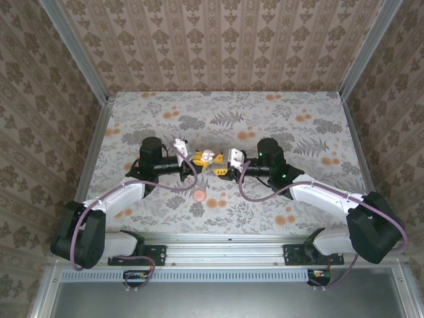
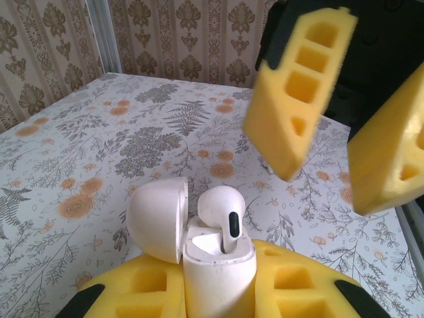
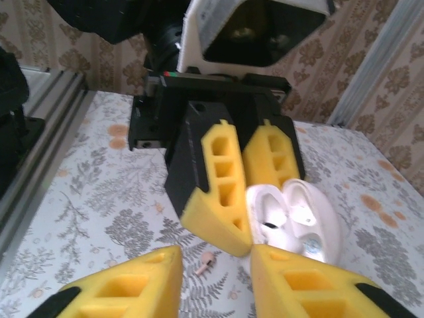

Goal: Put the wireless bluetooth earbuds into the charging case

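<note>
- The left gripper reaches the charging case from the case's left. It is clamped on the lower body, with a yellow pad pressed against either side.
- The charging case is white and held up off the table, midway between the two arms. Its mouth faces up and its lid is swung open to the far side of the body.
- One earbud stands in the case's right-hand well, as the left wrist view shows it. The stem is down inside and the rounded head is above the rim, so its long axis is close to upright. It looks not quite seated, and the well just left of it looks empty.
- A pink disc lies on the table on the case's near side, well apart from it. I can't tell what it is.
- The right gripper hangs above and to the right of the case. Its jaws are spread with nothing between them, and it is clear of the earbud.
- The earbud's head lies down and to the left of those open jaws, and the right arm is the free one. In my judgement any push should run straight down the stem's axis, since a sideways touch could tip the bud out.
</note>
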